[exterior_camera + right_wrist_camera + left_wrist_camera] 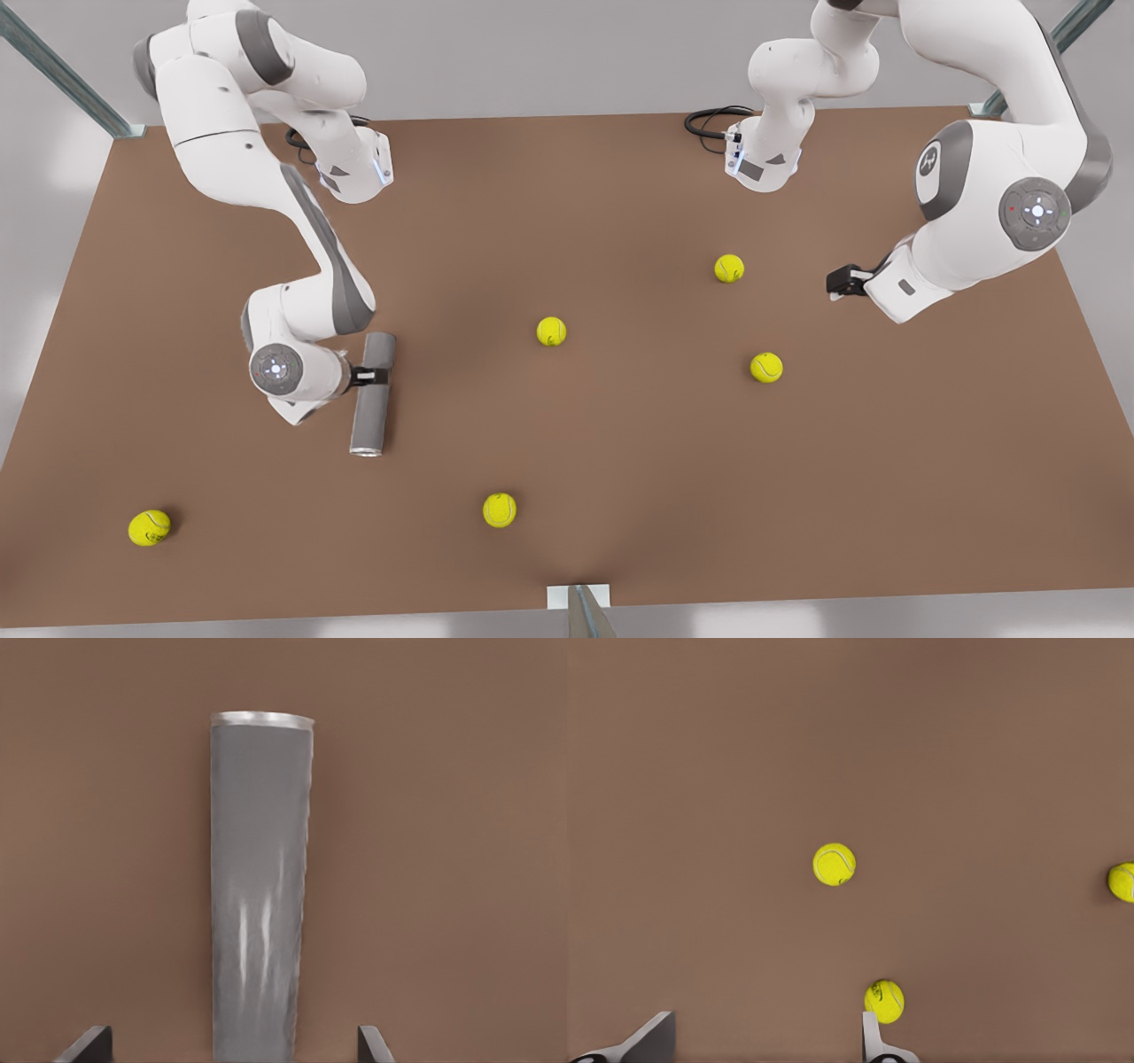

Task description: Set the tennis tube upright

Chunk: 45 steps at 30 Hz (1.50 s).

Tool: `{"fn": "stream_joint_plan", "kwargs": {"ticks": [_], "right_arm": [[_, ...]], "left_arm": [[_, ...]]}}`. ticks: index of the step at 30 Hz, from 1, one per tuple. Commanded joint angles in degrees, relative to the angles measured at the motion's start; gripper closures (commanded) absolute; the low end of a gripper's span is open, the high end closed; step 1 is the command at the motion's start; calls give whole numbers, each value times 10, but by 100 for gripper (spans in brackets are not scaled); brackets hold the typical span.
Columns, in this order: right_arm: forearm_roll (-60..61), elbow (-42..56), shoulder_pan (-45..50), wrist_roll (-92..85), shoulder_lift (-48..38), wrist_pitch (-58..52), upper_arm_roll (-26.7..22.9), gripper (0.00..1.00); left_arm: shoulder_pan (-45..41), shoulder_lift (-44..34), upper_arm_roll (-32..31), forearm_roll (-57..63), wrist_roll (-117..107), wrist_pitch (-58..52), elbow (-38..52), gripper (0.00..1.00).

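Note:
The tennis tube (373,394) is a dark-grey cylinder lying flat on the brown table (620,496) at the front view's left, its silvery rim (365,450) at the near end. My right gripper (368,376) reaches across its middle from the side. In the right wrist view the tennis tube (261,904) runs between the spread fingers of the right gripper (230,1041), with a gap on each side, so it is open. My left gripper (837,282) waits at the front view's right, above the table; seen from its own wrist, the left gripper (766,1036) is open and holds nothing.
Several yellow-green tennis balls lie scattered: one at the centre (551,331), two toward the right (729,268) (766,367), one near the front edge (499,509), one at the front left (149,527). Black cables (709,120) lie by the far arm base.

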Motion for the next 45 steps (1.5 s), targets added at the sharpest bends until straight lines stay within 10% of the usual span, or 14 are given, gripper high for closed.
{"fn": "stream_joint_plan", "kwargs": {"ticks": [1,24,34,45], "right_arm": [[1,-10,-4,0,0,17,0,0],[3,-61,-6,3,72,158,-7,0],[3,-61,-6,3,79,157,-7,30],[3,-52,-6,3,78,150,-6,31]], "left_arm": [[0,0,0,0,0,0,0,0],[0,11,0,0,1,0,-1,0],[0,12,0,0,1,-1,-1,0],[0,15,0,-1,-1,-8,-1,0]]}}
